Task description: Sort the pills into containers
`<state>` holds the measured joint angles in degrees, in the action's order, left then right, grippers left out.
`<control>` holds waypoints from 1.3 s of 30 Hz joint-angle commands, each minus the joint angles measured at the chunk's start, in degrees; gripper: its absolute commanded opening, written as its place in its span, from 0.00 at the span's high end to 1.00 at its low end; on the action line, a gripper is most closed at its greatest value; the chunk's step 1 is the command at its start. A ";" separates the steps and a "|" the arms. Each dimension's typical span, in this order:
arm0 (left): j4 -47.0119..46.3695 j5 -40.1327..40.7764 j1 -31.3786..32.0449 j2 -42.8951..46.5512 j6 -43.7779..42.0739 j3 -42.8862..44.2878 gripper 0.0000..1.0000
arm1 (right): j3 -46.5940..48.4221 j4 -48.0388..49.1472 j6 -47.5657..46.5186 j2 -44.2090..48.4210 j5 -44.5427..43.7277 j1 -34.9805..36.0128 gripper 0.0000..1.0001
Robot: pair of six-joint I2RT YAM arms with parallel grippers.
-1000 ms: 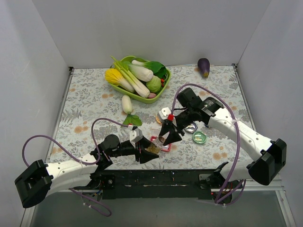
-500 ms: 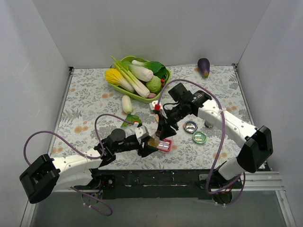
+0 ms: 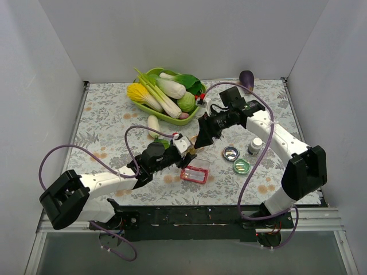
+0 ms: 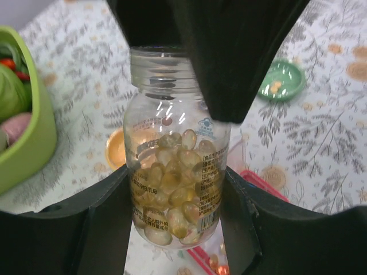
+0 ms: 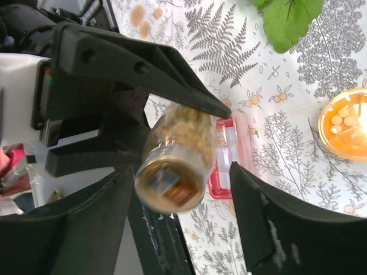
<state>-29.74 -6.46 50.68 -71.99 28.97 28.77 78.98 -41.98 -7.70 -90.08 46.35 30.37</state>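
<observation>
A green bowl (image 4: 34, 137) of vegetables sits at the back of the flowered surface (image 3: 103, 126), with a white radish (image 3: 153, 126) in front of it and an eggplant (image 3: 246, 80) in the far right corner. To the right of the middle stand a dark bottle with a white cap (image 3: 254, 145), a silver lid (image 3: 230, 152) and a green lid (image 3: 241, 166). An orange lid (image 5: 330, 134) lies nearby. Pale pills (image 5: 347, 114) rest in the orange lid, and a few more in the green one. The pink box (image 3: 195, 173) lies flat near the front, under the two tools.

The left arm reaches low from its base toward the middle. The left tool (image 4: 175, 183) grips an uncapped clear bottle (image 4: 166, 132), full of golden capsules, by its body above the surface. The right arm arcs over from the right and bends inward. The right tool (image 5: 178, 172) has its fingers spread to either side of the bottle, with a gap on one side. In the left wrist view its dark fingers partly hide the bottle's mouth.
</observation>
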 commanded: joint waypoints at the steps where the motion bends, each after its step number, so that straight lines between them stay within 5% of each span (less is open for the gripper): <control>1: -8.24 -2.23 0.30 1.06 -3.74 4.19 1.00 | 4.33 -0.03 -1.06 0.34 9.88 -3.55 0.15; 2: -5.71 -3.72 0.30 1.15 -3.92 4.36 1.00 | 6.17 -1.78 -2.48 0.70 12.60 -4.52 0.08; 10: 1.96 -10.67 0.21 7.03 -2.61 2.87 1.00 | 13.48 -15.32 -27.52 5.52 16.59 -9.45 0.03; 14: 7.39 -15.33 0.21 10.63 -0.68 2.52 1.00 | 10.86 -16.73 -41.57 9.74 15.08 -9.37 0.02; 16: 8.20 -18.67 0.21 13.35 0.99 1.73 1.00 | 5.35 -18.22 -55.87 13.33 17.97 -9.28 0.02; 18: 9.08 -20.78 0.21 15.11 1.70 0.76 1.00 | 1.81 -19.45 -70.16 15.28 18.08 -6.57 0.02; 22: 11.36 -26.40 0.13 16.79 3.54 0.93 1.00 | -0.76 -27.36 -84.47 13.55 14.13 1.52 0.03; 39: 12.69 -26.76 0.13 16.62 4.42 -0.21 1.00 | 1.88 -22.81 -70.46 13.53 17.64 6.19 0.27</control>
<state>-16.51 -32.64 50.74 -56.25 32.71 29.36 79.83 -67.66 -84.14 -79.18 61.95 35.73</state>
